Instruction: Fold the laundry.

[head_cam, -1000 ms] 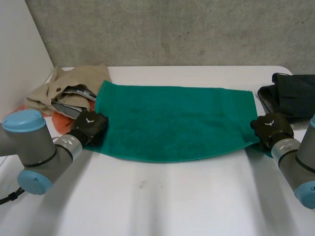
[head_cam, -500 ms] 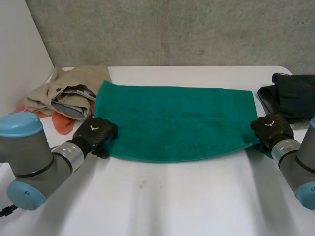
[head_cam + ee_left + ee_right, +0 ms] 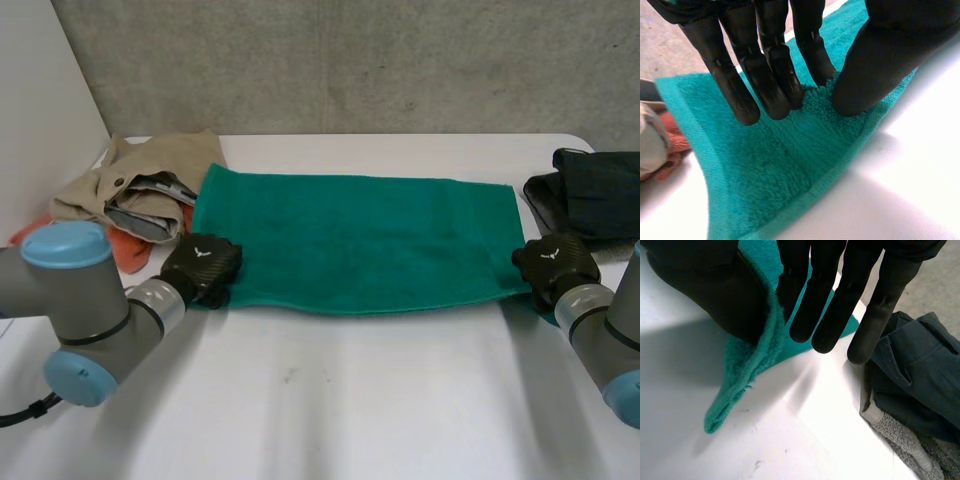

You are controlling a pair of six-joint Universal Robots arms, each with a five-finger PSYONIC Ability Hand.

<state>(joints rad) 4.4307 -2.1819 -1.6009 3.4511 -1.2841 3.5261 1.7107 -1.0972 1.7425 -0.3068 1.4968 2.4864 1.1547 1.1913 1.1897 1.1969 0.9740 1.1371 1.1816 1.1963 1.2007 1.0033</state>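
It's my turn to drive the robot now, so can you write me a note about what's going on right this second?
Left hand: shut on the green towel, pinching its near-left corner against the thumb.
Right hand: shut on the towel's near-right corner.
The towel lies spread across the white table. A beige garment and an orange cloth sit past its left end, a dark garment past its right end.
Done: towel laid out, both near corners gripped.
To do: no fold visible yet; fold the towel, then the other pieces.
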